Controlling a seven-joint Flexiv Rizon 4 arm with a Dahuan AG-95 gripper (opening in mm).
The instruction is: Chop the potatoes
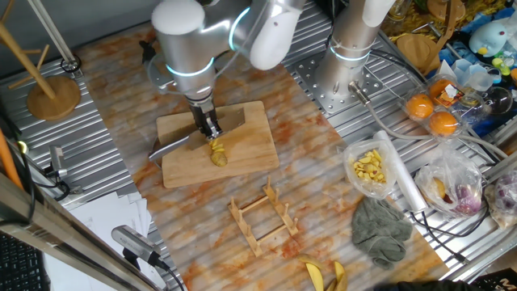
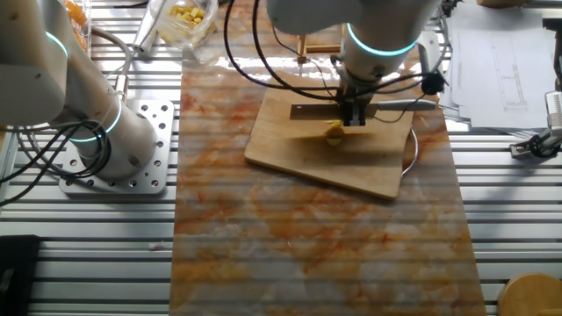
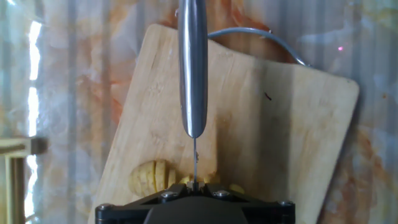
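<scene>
A small cluster of yellow potato chunks (image 1: 218, 153) lies near the middle of the wooden cutting board (image 1: 250, 129). My gripper (image 1: 209, 127) is shut on a steel knife (image 1: 166, 149) and stands just above and behind the potatoes. In the other fixed view the gripper (image 2: 354, 114) is over the potatoes (image 2: 335, 133), with the knife (image 2: 399, 105) lying level across the board (image 2: 299, 158). In the hand view the knife handle (image 3: 193, 68) runs away from the gripper (image 3: 194, 185). Partly sliced potatoes (image 3: 152, 176) lie under the blade on the board (image 3: 280, 143).
A wooden rack (image 1: 262, 217) stands in front of the board. A clear bag of pale yellow pieces (image 1: 367, 168), a green cloth (image 1: 380, 230), banana peels (image 1: 325, 275) and oranges (image 1: 432, 113) lie to the right. A second arm's base (image 1: 351, 48) stands behind.
</scene>
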